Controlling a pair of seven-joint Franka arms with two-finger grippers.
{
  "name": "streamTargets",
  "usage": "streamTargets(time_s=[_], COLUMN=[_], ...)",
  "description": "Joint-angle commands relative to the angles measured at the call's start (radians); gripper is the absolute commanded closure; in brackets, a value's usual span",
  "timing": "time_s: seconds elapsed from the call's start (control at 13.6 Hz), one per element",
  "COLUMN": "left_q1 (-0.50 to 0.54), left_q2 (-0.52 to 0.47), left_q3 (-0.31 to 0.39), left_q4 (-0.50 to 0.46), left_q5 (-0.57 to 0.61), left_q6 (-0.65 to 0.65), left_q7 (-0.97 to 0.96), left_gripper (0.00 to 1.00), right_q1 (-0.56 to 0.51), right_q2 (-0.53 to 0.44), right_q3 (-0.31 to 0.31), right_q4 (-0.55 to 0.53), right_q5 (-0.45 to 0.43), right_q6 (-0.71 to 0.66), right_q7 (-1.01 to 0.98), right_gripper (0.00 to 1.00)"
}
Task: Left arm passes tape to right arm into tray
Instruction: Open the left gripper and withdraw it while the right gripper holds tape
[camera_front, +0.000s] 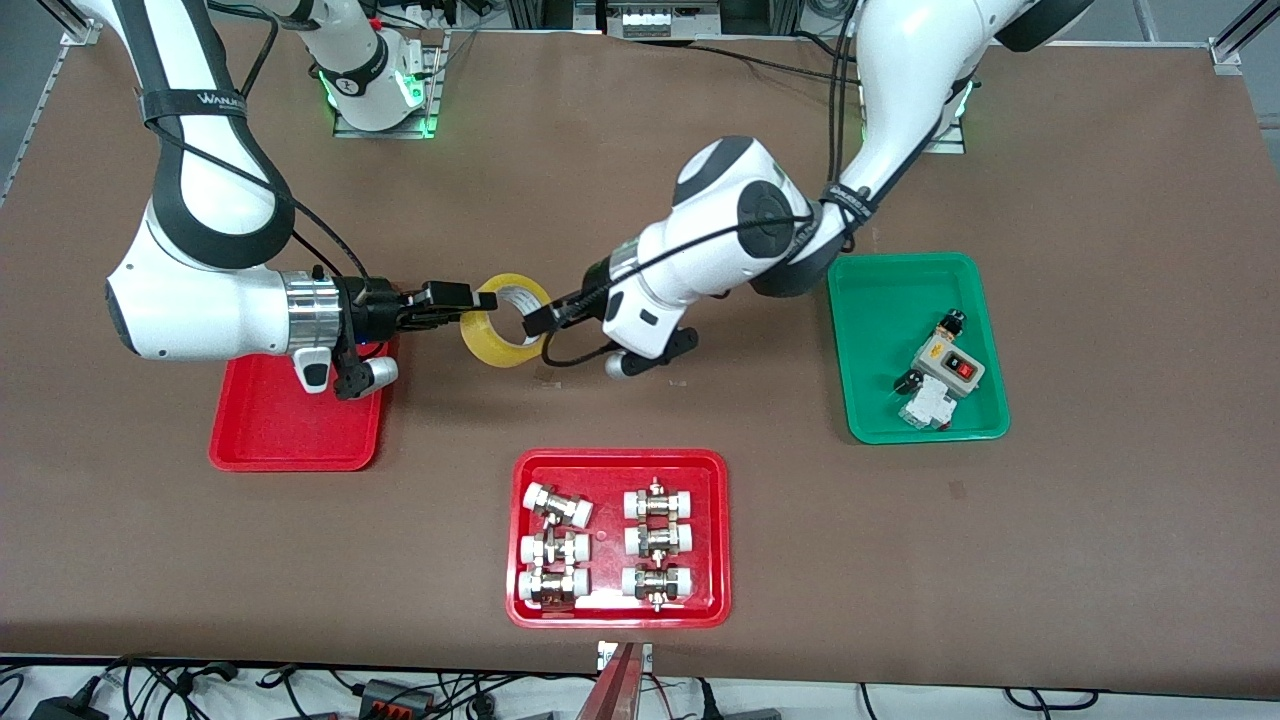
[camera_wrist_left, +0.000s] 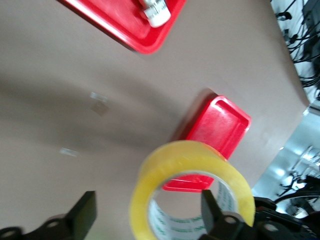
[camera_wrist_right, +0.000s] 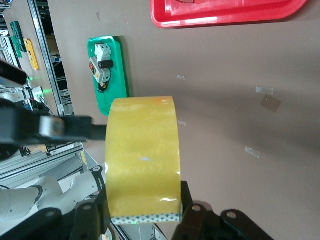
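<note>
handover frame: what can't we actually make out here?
- Front view: whether the left gripper touches the tape; its fingers merge with the roll's rim.
- Left wrist view: the tape's lower part, cut by the picture edge.
- Right wrist view: the right gripper's pad contact, hidden by the roll.
- Front view: part of the plain red tray, covered by the right arm.

"WANJ…" in white on black strap (camera_front: 193, 104) round right arm (camera_front: 205, 180), rest cut off, green print on tape (camera_front: 506, 320) inner core too small to read, no other legible txt
</note>
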Motion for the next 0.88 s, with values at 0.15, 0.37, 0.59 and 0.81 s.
streamTargets(time_s=[0.15,0.37,0.59,0.81], left_q1=[0.137,0.272,0.395,0.461], left_q2=[-0.109,-0.185,-0.244,-0.299], left_q3=[0.003,0.001,-0.002,-0.003], left_q4=[0.000,0.000,0.002,0.003], left_q5=[0.005,0.005,0.007,0.124], left_q6=[-0.280,-0.470,-0.658,-0.796], left_q7=[0.186,0.269,0.273,0.317], left_gripper=[0.00,0.00,0.00,0.00], right_q1=[-0.068,-0.183,-0.312,-0.445], right_q2=[0.044,0.072,0.101,0.156], right_q3=[-0.002,-0.002,-0.002,-0.002], right_q4=[-0.001,-0.001,-0.020,-0.030], right_q5=[-0.002,-0.004,-0.007,-0.010], right_q6=[-0.005,-0.012,-0.026,-0.052], right_q7=[-0.017,-0.045,-0.082,-0.184], right_gripper=[0.66,0.66,0.65,0.65])
